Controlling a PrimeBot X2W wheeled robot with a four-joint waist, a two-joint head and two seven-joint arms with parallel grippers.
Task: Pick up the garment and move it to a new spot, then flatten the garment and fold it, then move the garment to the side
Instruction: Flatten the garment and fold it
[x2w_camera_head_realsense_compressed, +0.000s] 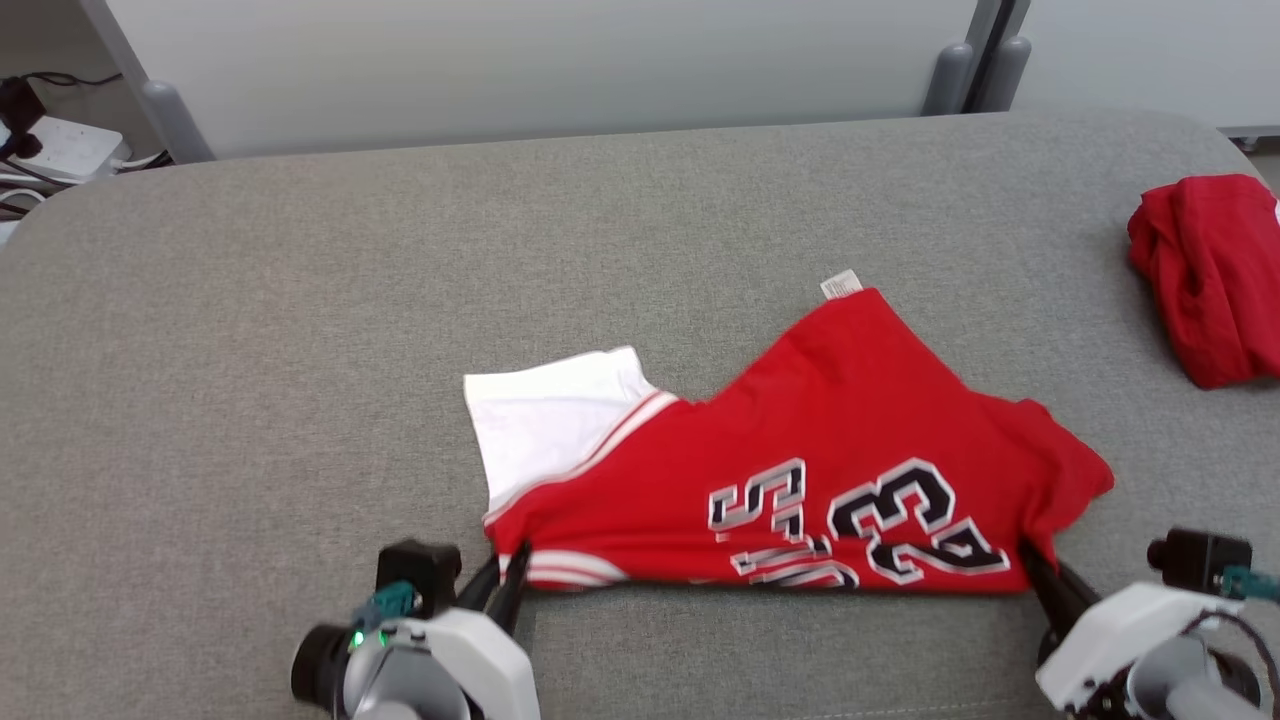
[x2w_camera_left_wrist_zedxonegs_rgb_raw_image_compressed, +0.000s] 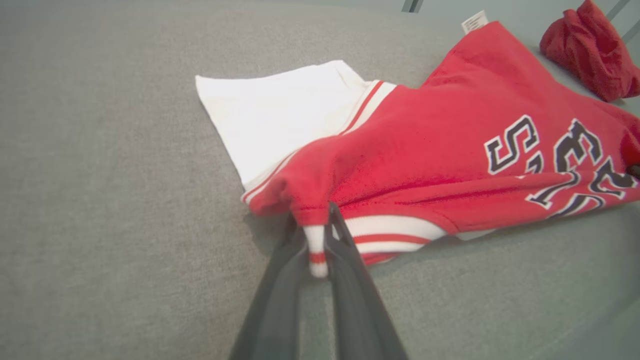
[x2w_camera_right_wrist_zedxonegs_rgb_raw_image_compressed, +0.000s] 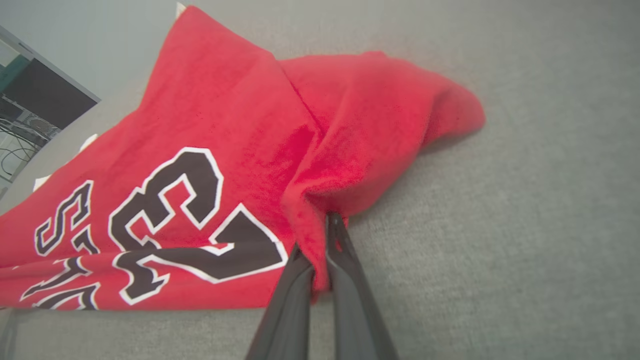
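Note:
The garment (x2w_camera_head_realsense_compressed: 800, 450) is a red jersey with black-and-white lettering, white sleeves and a striped hem, lying partly folded on the grey surface. My left gripper (x2w_camera_head_realsense_compressed: 505, 580) is shut on the jersey's near-left corner; in the left wrist view the striped hem (x2w_camera_left_wrist_zedxonegs_rgb_raw_image_compressed: 316, 245) is pinched between the dark fingers (x2w_camera_left_wrist_zedxonegs_rgb_raw_image_compressed: 345, 250). My right gripper (x2w_camera_head_realsense_compressed: 1030, 560) is shut on the near-right edge; the right wrist view shows red cloth (x2w_camera_right_wrist_zedxonegs_rgb_raw_image_compressed: 310, 235) clamped between its fingers (x2w_camera_right_wrist_zedxonegs_rgb_raw_image_compressed: 340, 250). A white label (x2w_camera_head_realsense_compressed: 840, 284) sticks out at the far corner.
A second red garment (x2w_camera_head_realsense_compressed: 1210, 270) lies bunched at the far right edge of the grey padded surface (x2w_camera_head_realsense_compressed: 300, 350). A pale wall and grey legs (x2w_camera_head_realsense_compressed: 960, 70) stand behind it; cables and a white box (x2w_camera_head_realsense_compressed: 60, 150) sit at far left.

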